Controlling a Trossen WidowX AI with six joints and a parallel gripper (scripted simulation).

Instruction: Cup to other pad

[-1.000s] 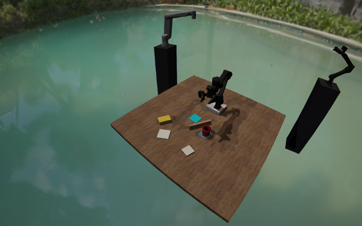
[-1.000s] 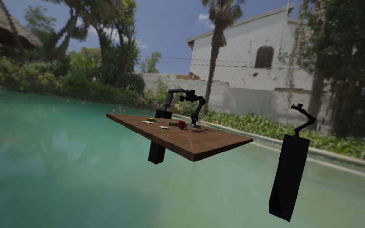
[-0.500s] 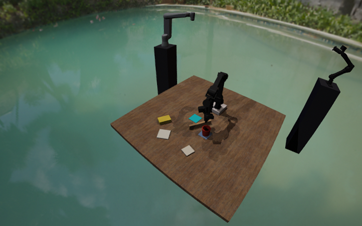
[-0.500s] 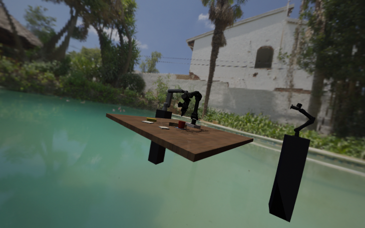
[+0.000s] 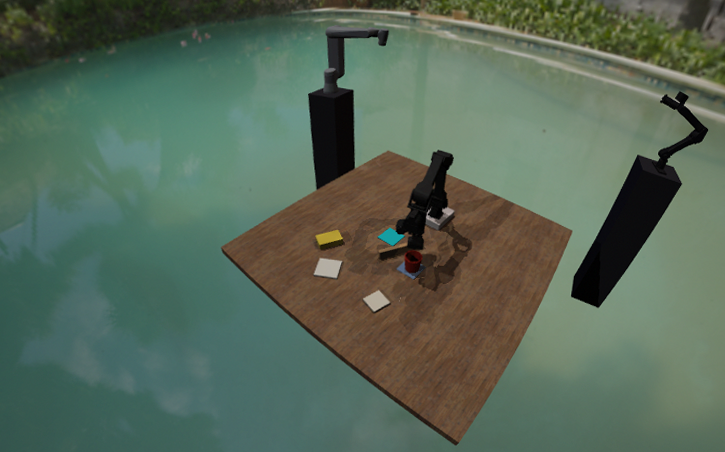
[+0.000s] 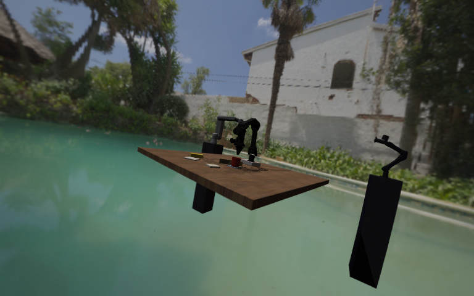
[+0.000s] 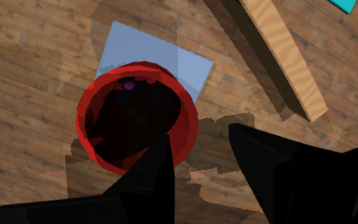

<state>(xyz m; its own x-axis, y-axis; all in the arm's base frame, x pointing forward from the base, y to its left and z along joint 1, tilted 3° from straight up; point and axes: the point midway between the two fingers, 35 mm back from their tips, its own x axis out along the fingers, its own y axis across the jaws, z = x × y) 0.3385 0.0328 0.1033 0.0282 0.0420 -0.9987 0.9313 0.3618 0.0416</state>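
Cup upright on blue pad, marbles inside. My gripper half-spread, empty, above rim at 5 o'clock. Risk: left finger clips rim, tipping marbles out.

The cup hides part of its blue pad (marbles barely discernible).
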